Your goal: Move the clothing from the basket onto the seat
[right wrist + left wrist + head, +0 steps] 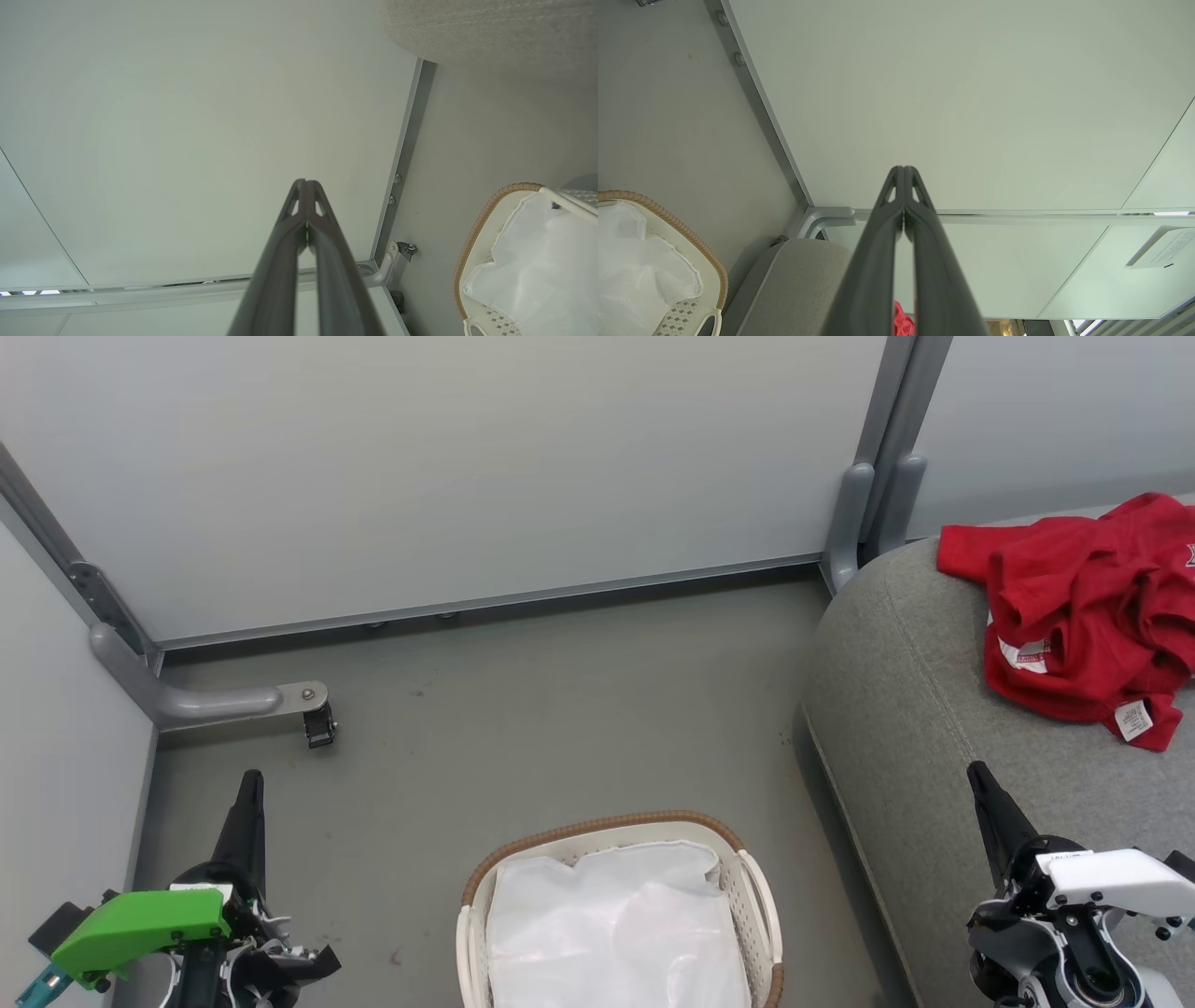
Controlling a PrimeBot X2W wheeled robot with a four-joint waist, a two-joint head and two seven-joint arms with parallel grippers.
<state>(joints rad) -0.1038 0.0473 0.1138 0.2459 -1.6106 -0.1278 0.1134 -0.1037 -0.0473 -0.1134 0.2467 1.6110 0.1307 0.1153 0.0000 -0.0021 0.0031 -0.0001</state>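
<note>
Seen from the robot's head, looking down into a corner walled by smooth, pale grey panels [467, 457] with thin metal frames. The floor [560, 709] is flat, matte grey.

The clothing [1083, 607], soft bright red fabric with small white tags, lies in a crumpled heap on top of the seat [887, 709] at the upper right. The seat is a large block upholstered in coarse grey weave, with rounded edges and a stitched seam curving down its side.

The basket [597, 821] stands on the floor at the bottom centre, just beside the seat and well apart from the red heap. It is oval, of white perforated plastic, with a brown woven rim. Inside it lies a thin, wrinkled white sheet [616, 933].

The left gripper [250, 782] rises at the lower left beside a green plastic part, and the right gripper [977, 773] rises at the lower right, in front of the seat. Each has two long, dark, tapering fingers pressed together at the tips, with nothing between them. Both hang in the air, touching nothing.

A rounded grey metal bracket [205, 702] sits on the floor at the left wall.
</note>
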